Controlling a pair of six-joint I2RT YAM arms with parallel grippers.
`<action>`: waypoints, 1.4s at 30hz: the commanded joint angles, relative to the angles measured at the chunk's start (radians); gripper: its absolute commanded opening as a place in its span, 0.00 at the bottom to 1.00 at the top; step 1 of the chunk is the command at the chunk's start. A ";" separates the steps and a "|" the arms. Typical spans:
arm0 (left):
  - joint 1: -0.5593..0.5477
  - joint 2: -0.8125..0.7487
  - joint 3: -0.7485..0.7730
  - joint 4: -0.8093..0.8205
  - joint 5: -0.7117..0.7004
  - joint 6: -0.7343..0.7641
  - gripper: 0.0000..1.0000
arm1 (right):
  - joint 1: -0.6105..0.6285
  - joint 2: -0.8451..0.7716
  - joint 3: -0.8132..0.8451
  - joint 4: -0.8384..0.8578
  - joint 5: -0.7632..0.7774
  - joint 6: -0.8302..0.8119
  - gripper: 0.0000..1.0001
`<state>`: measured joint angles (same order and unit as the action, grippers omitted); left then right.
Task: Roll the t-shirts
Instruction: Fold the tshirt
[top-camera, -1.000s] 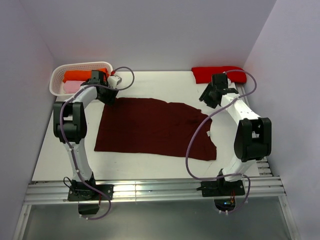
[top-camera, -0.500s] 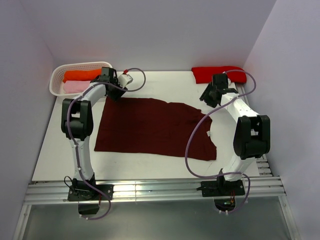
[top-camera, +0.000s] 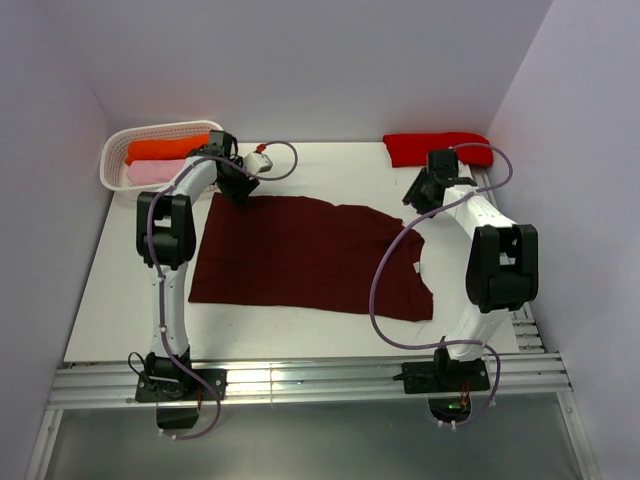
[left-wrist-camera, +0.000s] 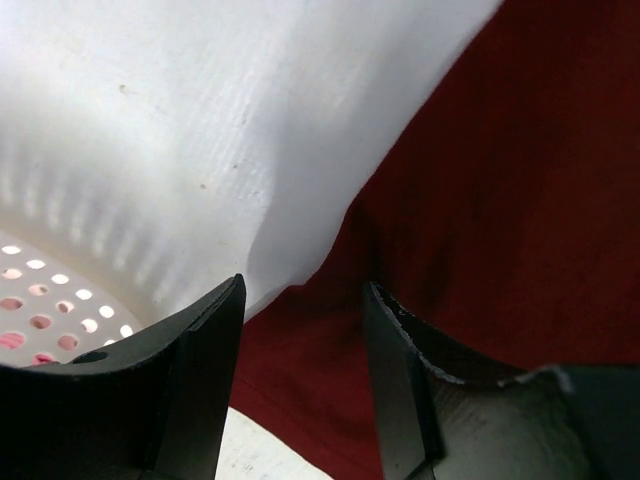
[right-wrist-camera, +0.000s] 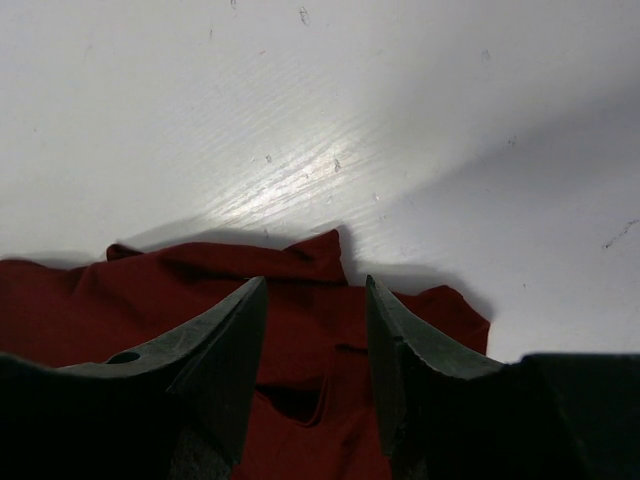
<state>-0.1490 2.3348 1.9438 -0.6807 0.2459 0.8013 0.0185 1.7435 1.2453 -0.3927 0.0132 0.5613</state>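
A dark maroon t-shirt (top-camera: 310, 255) lies spread flat in the middle of the white table (top-camera: 330, 170). My left gripper (top-camera: 240, 190) hangs at its far left corner, jaws open. In the left wrist view the left gripper (left-wrist-camera: 305, 285) straddles the edge of the maroon cloth (left-wrist-camera: 500, 200). My right gripper (top-camera: 418, 195) is at the shirt's far right corner. In the right wrist view the right gripper (right-wrist-camera: 315, 282) stands open over the rumpled cloth (right-wrist-camera: 200, 300), gripping nothing. A rolled bright red t-shirt (top-camera: 435, 148) lies at the back right.
A white perforated basket (top-camera: 115, 165) at the back left holds an orange t-shirt (top-camera: 160, 150) and a pale pink one (top-camera: 145, 173). The basket wall (left-wrist-camera: 40, 300) shows beside my left finger. Walls close the table in on three sides.
My left arm has swung right, away from the basket, to the maroon shirt's far left corner. The right gripper has barely moved. The shirt has not moved.
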 joint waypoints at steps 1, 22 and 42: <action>0.005 -0.020 0.038 -0.054 0.067 0.047 0.56 | -0.011 -0.002 0.028 0.020 0.004 -0.020 0.51; 0.008 0.064 0.110 -0.072 -0.017 0.026 0.49 | -0.011 0.019 0.036 0.014 -0.009 -0.023 0.50; -0.024 -0.063 0.007 0.030 -0.043 -0.027 0.00 | -0.011 0.155 0.192 0.015 -0.137 -0.116 0.56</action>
<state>-0.1608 2.3470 1.9591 -0.6964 0.2176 0.7948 0.0147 1.8633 1.3792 -0.3889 -0.0708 0.4839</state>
